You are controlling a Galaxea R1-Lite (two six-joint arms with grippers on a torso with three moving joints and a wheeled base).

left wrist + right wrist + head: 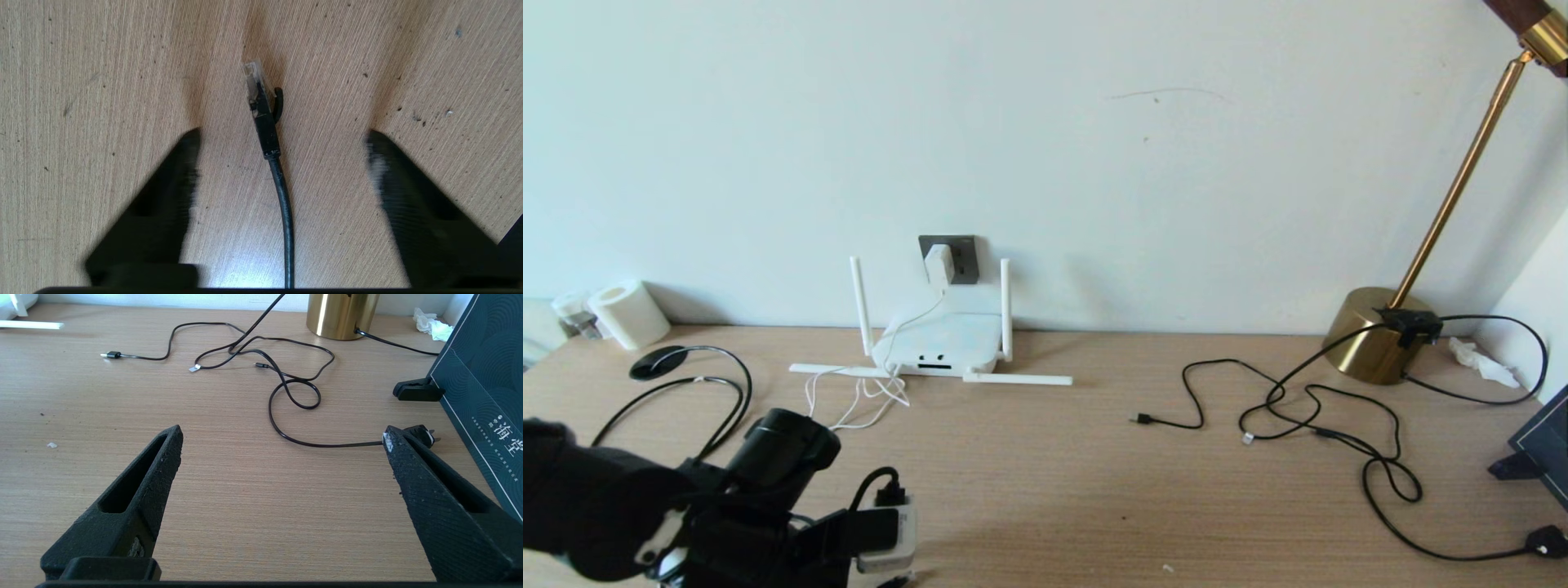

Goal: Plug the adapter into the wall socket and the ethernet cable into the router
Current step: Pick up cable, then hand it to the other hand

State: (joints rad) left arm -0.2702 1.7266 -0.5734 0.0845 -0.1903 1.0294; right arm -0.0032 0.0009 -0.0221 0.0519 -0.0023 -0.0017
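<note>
While the adapter (938,263) is already seated in the wall socket (960,255) at the back of the wooden desk (1045,490), with its thin white cord trailing down past the router (937,346), the ethernet cable (282,192) is not yet plugged in. Its clear-tipped plug (254,77) is seen in the left wrist view lying flat on the desk, directly between the two fingers of the left gripper (282,145), which is held above it at the near left of the desk. The fingers are spread apart on either side of the cable and nothing is pinched; their edges are blurred, so they may be in motion.

The cable is judged to be light, rubbery and springy, likely to curl or drag behind when lifted. The clear plug looks small, hard and slick, with a thin latch tab that could be snapped. A hold on the black strain-relief boot just behind the plug is judged best, so the tip stays free and straight for the router's dark front ports.

The right gripper (282,437) is parked low over the right of the desk with its fingers spread wide, empty, near loose thin black cables (286,375).
</note>
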